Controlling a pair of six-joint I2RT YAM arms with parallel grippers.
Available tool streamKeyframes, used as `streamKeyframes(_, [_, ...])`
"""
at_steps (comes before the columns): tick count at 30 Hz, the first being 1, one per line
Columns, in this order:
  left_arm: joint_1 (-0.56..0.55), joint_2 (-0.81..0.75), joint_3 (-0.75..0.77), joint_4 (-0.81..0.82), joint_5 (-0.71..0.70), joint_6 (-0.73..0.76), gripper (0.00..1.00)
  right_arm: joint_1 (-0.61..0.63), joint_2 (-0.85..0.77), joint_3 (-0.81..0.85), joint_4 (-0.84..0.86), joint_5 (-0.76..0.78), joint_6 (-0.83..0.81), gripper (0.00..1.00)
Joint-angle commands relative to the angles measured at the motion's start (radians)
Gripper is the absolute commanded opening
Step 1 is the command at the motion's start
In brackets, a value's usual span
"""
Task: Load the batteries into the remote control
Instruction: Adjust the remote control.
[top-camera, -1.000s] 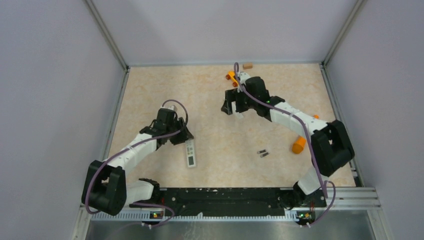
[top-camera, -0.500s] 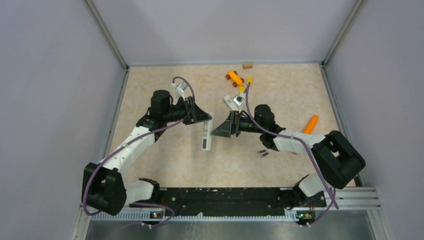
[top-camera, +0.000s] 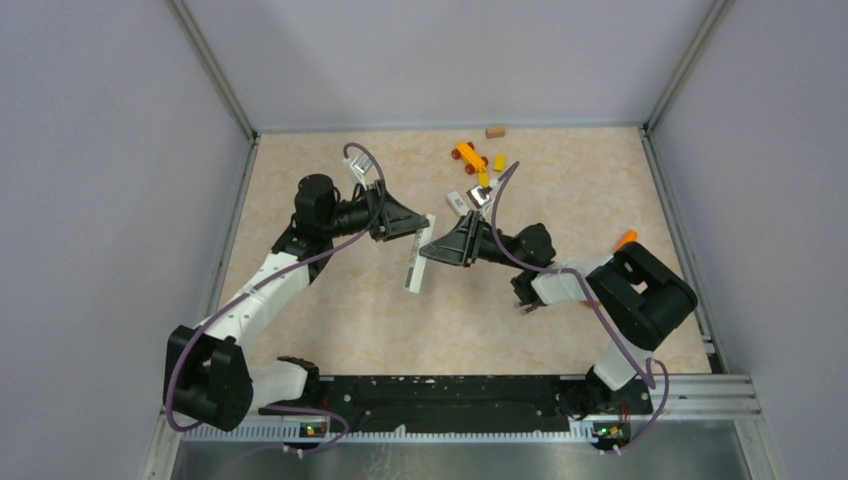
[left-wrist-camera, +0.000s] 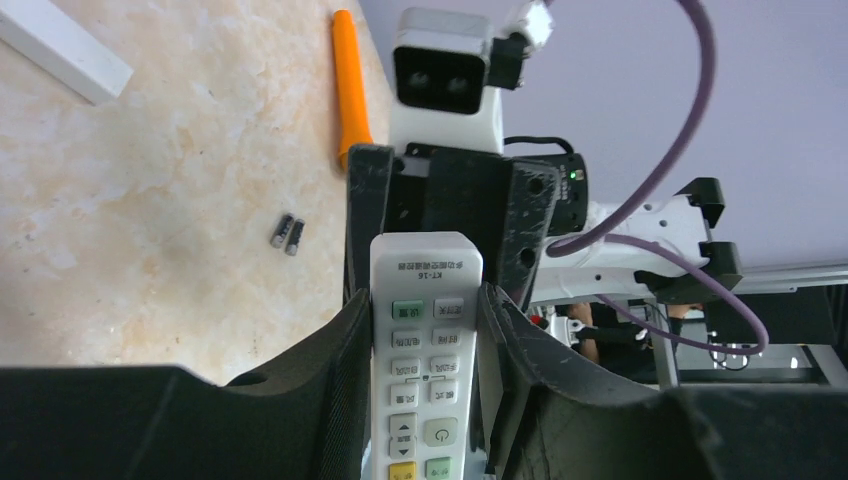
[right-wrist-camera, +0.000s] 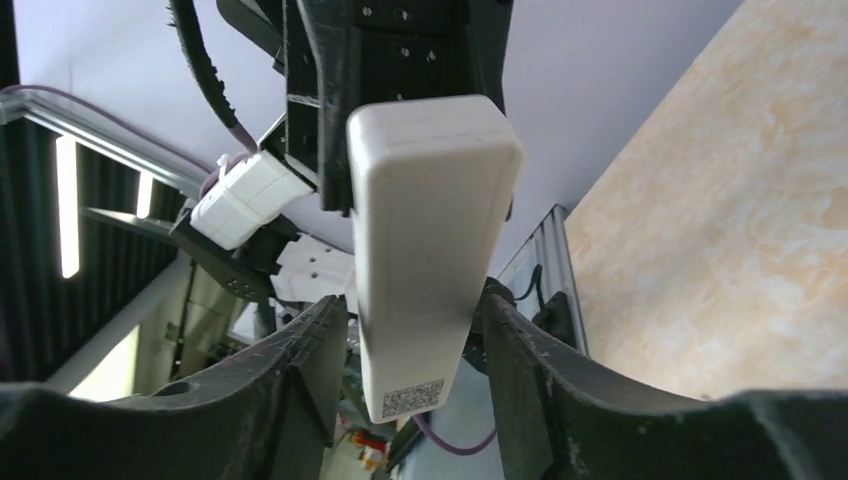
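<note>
My left gripper (top-camera: 420, 232) is shut on the white remote control (top-camera: 415, 262) and holds it in the air over the table's middle, tilted. In the left wrist view the remote's button face (left-wrist-camera: 425, 330) sits pinched between my left gripper's (left-wrist-camera: 425, 300) fingers. My right gripper (top-camera: 430, 254) faces it, open. In the right wrist view the remote's plain back (right-wrist-camera: 430, 250) stands between my right gripper's (right-wrist-camera: 415, 325) jaws with a gap on each side. The two small dark batteries (left-wrist-camera: 288, 233) lie side by side on the table. A long white bar (left-wrist-camera: 60, 48), perhaps the back cover, lies nearby.
An orange toy car (top-camera: 465, 153), yellow bricks (top-camera: 498, 161) and a small wooden block (top-camera: 494, 131) lie at the back. An orange carrot-shaped piece (top-camera: 625, 240) lies at the right, partly behind my right arm; it also shows in the left wrist view (left-wrist-camera: 350, 85). Walls enclose the table.
My left gripper lifted the remote off the table and raised it toward the middle. My right gripper swung from the back to face it, and its open jaws now flank the remote's end.
</note>
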Motion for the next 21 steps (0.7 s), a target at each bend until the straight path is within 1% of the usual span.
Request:
streamKeyframes(1, [-0.003,-0.020,0.004,0.111,0.008,-0.065,0.00,0.034,0.017,0.031,0.247,0.026,0.093,0.50])
streamKeyframes(3, [-0.003,-0.021,0.001,0.111,-0.006,-0.069,0.00,0.036,0.012,0.035,0.229,0.043,0.089,0.50])
streamKeyframes(8, [-0.003,-0.030,-0.004,0.124,-0.028,-0.073,0.00,0.036,-0.009,0.038,0.183,0.084,0.081,0.42])
streamKeyframes(10, [-0.003,-0.035,-0.008,0.134,-0.037,-0.077,0.01,0.036,-0.014,0.042,0.173,0.102,0.091,0.35])
streamKeyframes(13, [-0.003,-0.040,-0.017,0.133,-0.053,-0.067,0.08,0.036,-0.035,0.044,0.142,0.149,0.106,0.25])
streamKeyframes(14, [-0.003,-0.041,-0.020,0.132,-0.058,-0.059,0.16,0.036,-0.047,0.045,0.121,0.168,0.107,0.22])
streamKeyframes(15, [-0.003,-0.044,-0.025,0.127,-0.065,-0.049,0.25,0.036,-0.060,0.044,0.094,0.187,0.110,0.20])
streamKeyframes(17, [-0.003,-0.049,-0.031,0.102,-0.089,-0.007,0.49,0.036,-0.099,0.045,0.000,0.227,0.107,0.20])
streamKeyframes(18, [-0.003,-0.053,-0.030,0.081,-0.111,0.017,0.64,0.036,-0.122,0.046,-0.053,0.248,0.102,0.20])
streamKeyframes(19, [-0.003,-0.058,-0.028,0.056,-0.130,0.051,0.84,0.036,-0.145,0.048,-0.119,0.270,0.095,0.20])
streamKeyframes(20, [-0.003,-0.066,-0.025,0.018,-0.156,0.111,0.96,0.036,-0.169,0.051,-0.196,0.292,0.088,0.19])
streamKeyframes(21, [-0.003,-0.075,-0.021,-0.013,-0.177,0.162,0.98,0.036,-0.192,0.054,-0.288,0.317,0.086,0.19])
